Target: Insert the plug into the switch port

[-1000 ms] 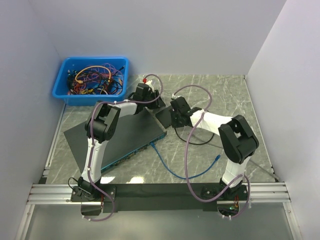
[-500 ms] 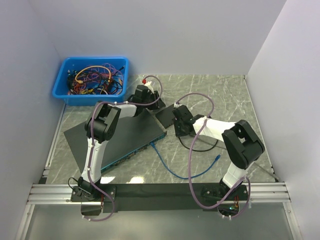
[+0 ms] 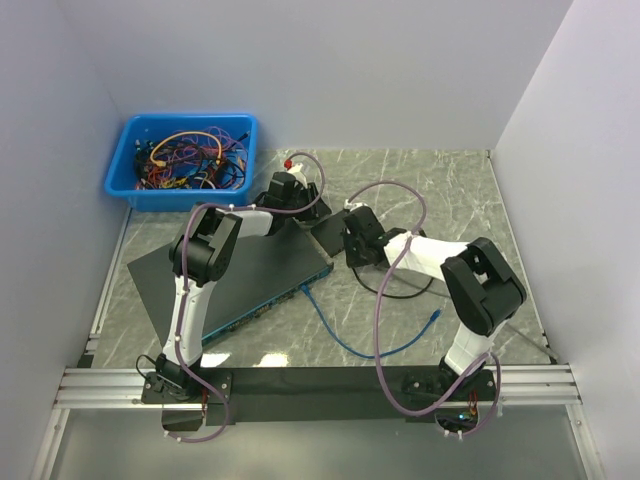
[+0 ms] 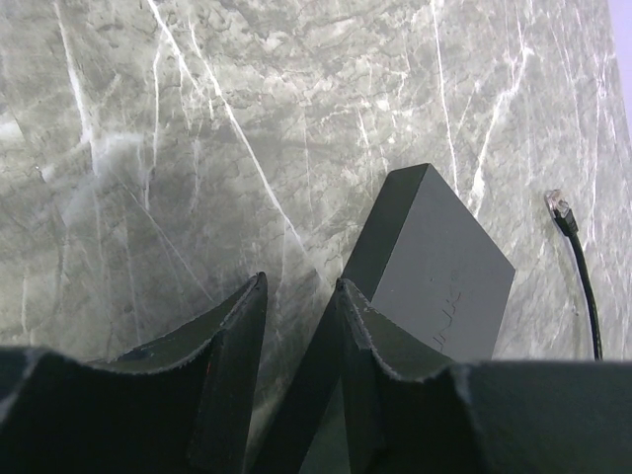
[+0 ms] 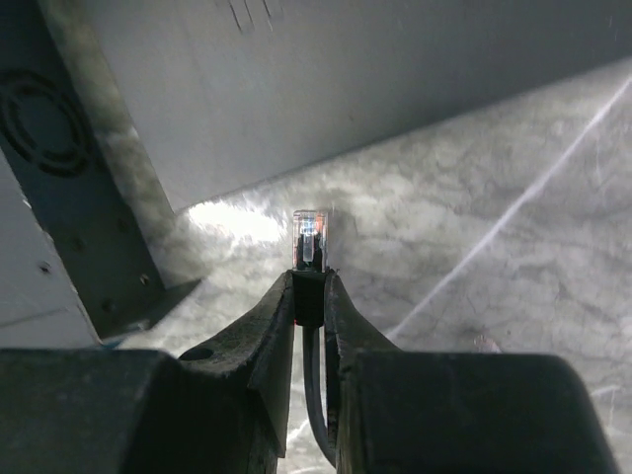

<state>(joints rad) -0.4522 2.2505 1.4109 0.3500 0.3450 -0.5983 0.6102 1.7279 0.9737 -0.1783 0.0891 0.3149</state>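
Observation:
The switch (image 3: 235, 272) is a wide flat dark box on the left half of the table, with a blue-lit front face (image 3: 268, 305) toward the near side. Its vented side (image 5: 44, 133) shows in the right wrist view. My right gripper (image 5: 310, 276) (image 3: 346, 240) is shut on the black boot of a clear plug (image 5: 311, 235), which points at a grey block (image 5: 375, 89) just right of the switch's far corner. My left gripper (image 4: 301, 283) (image 3: 306, 205) hovers open over that block (image 4: 439, 272), its dark edge under the gap.
A blue bin (image 3: 122, 165) of tangled cables stands at the back left. A blue cable (image 3: 340, 338) runs from the switch front across the near table. A black cable (image 3: 400, 288) loops under the right arm, and another black plug (image 4: 560, 205) lies beside the block.
My right gripper, holding the plug, swung toward the near side and then came back a little toward the block. The left gripper barely moved.

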